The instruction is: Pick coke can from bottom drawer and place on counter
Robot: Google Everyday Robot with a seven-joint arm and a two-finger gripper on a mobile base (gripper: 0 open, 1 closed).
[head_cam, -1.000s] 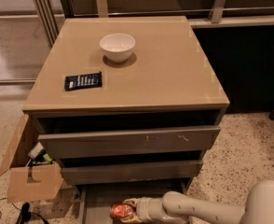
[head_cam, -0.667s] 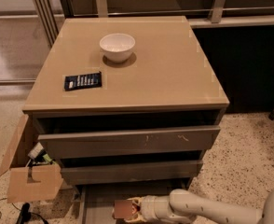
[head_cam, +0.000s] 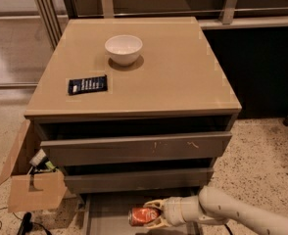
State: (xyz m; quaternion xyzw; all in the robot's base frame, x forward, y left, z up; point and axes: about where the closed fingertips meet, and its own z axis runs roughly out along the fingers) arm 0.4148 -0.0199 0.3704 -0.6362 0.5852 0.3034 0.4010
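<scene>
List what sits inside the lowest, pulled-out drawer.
A dented red-orange soda can lies on its side over the shallow grey bottom drawer's floor, gripped by the robot's cream tool. The drawer's rear is hidden under the drawers above; its front is cut off.

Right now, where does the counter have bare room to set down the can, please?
The counter is bare right of the white bowl and right of the dark packet along the front; its left side is more crowded. The gripper grips the coke can in the bottom drawer.
</scene>
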